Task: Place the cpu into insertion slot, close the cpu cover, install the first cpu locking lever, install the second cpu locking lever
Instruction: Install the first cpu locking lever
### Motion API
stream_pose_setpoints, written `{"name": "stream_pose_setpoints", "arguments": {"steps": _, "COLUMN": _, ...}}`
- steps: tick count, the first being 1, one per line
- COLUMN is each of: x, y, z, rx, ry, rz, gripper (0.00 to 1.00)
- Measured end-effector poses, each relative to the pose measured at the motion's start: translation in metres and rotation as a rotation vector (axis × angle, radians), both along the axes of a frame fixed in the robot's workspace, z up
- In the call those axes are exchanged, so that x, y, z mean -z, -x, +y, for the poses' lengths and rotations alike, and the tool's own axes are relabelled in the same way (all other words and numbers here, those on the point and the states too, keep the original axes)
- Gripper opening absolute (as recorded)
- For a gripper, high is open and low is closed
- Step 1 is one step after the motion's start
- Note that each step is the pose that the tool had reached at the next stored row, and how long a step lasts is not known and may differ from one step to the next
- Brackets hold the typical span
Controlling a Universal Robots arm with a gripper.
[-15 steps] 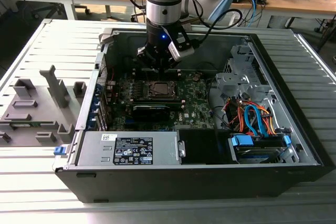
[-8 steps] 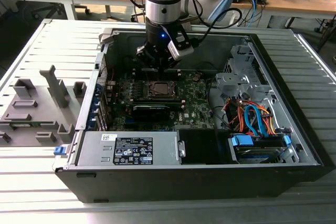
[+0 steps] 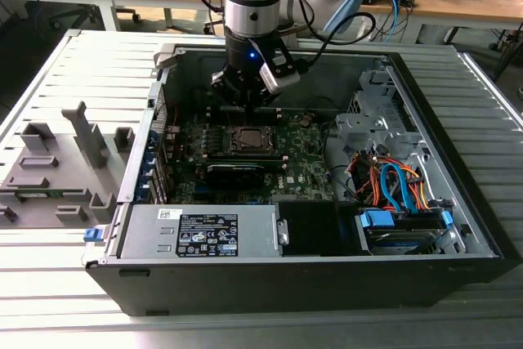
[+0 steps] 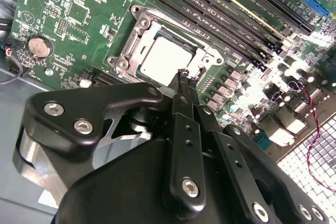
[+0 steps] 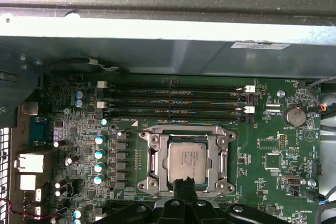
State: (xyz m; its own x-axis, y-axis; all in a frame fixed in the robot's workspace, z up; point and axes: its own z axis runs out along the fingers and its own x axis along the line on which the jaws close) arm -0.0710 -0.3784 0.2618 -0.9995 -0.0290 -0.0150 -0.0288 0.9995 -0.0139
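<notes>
Exterior view first: I'm hanging over an open PC case (image 3: 482,226) that lies on the slatted counter (image 3: 49,71). My fingers (image 3: 248,104) are down inside it, right above the green motherboard (image 3: 306,161). The cpu (image 3: 250,139) is close by them, near the middle of the board. A silver power supply (image 3: 204,233) sits along the near wall of the case, and a bundle of orange and blue cables (image 3: 392,181) is toward the exterior view's right. Some grey plastic fixtures (image 3: 49,169) stand on the counter at the exterior view's left.

Second wrist view: my fingers (image 4: 187,77) are clenched, the 2 tips pressed together, and I can't make out anything caught between them. They're right at the edge of the insertion slot (image 4: 169,33), where the cpu (image 4: 165,59) lies flat with the cpu cover (image 4: 132,51) folded down around it. A coin battery (image 4: 38,47) is off to one side and the long black memory slots (image 4: 220,19) run along the other.

First wrist view: the fingers (image 5: 184,183) are at the rim of the cpu cover (image 5: 157,161). The cpu (image 5: 188,162) shows through the cut-out, with 4 memory slots (image 5: 173,100) beyond it and the coin battery (image 5: 295,115) further along the board
</notes>
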Motion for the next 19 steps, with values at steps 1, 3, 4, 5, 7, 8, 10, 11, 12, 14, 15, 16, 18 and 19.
{"name": "stream_pose_setpoints", "arguments": {"steps": 1, "x": 0.0000, "y": 0.0005, "z": 0.0000, "rx": 0.000, "ry": 0.0001, "rz": 0.0000, "gripper": 0.11}}
{"name": "stream_pose_setpoints", "arguments": {"steps": 3, "x": -0.0001, "y": 0.0012, "z": 0.0000, "rx": 0.000, "ry": 0.0000, "rz": 0.0000, "gripper": 0.11}}
{"name": "stream_pose_setpoints", "arguments": {"steps": 4, "x": -0.0001, "y": 0.0013, "z": 0.0000, "rx": 0.000, "ry": 0.0000, "rz": 0.0000, "gripper": 0.11}}
{"name": "stream_pose_setpoints", "arguments": {"steps": 5, "x": -0.0001, "y": 0.0016, "z": 0.0000, "rx": 0.000, "ry": 0.0000, "rz": 0.0001, "gripper": 0.11}}
{"name": "stream_pose_setpoints", "arguments": {"steps": 7, "x": -0.0001, "y": 0.0022, "z": 0.0000, "rx": 0.000, "ry": 0.0000, "rz": 0.0000, "gripper": 0.11}}
{"name": "stream_pose_setpoints", "arguments": {"steps": 8, "x": -0.0001, "y": 0.0025, "z": 0.0000, "rx": 0.000, "ry": 0.0000, "rz": 0.0000, "gripper": 0.11}}
{"name": "stream_pose_setpoints", "arguments": {"steps": 10, "x": -0.0001, "y": 0.0032, "z": 0.0000, "rx": 0.000, "ry": 0.0000, "rz": 0.0000, "gripper": 0.11}}
{"name": "stream_pose_setpoints", "arguments": {"steps": 11, "x": -0.0001, "y": 0.0035, "z": 0.0000, "rx": 0.000, "ry": 0.0000, "rz": 0.0000, "gripper": 0.11}}
{"name": "stream_pose_setpoints", "arguments": {"steps": 12, "x": 0.0000, "y": 0.0038, "z": 0.0000, "rx": 0.000, "ry": 0.0000, "rz": 0.0000, "gripper": 0.11}}
{"name": "stream_pose_setpoints", "arguments": {"steps": 14, "x": -0.0001, "y": 0.0045, "z": 0.0000, "rx": 0.000, "ry": 0.0001, "rz": 0.0000, "gripper": 0.11}}
{"name": "stream_pose_setpoints", "arguments": {"steps": 15, "x": -0.0001, "y": 0.0048, "z": 0.0000, "rx": 0.000, "ry": 0.0000, "rz": 0.0000, "gripper": 0.11}}
{"name": "stream_pose_setpoints", "arguments": {"steps": 16, "x": -0.0001, "y": 0.0050, "z": 0.0000, "rx": 0.000, "ry": 0.0000, "rz": 0.0000, "gripper": 0.11}}
{"name": "stream_pose_setpoints", "arguments": {"steps": 18, "x": -0.0001, "y": 0.0055, "z": 0.0000, "rx": 0.000, "ry": 0.0000, "rz": 0.0000, "gripper": 0.11}}
{"name": "stream_pose_setpoints", "arguments": {"steps": 19, "x": -0.0001, "y": 0.0059, "z": 0.0000, "rx": 0.000, "ry": 0.0000, "rz": 0.0000, "gripper": 0.11}}
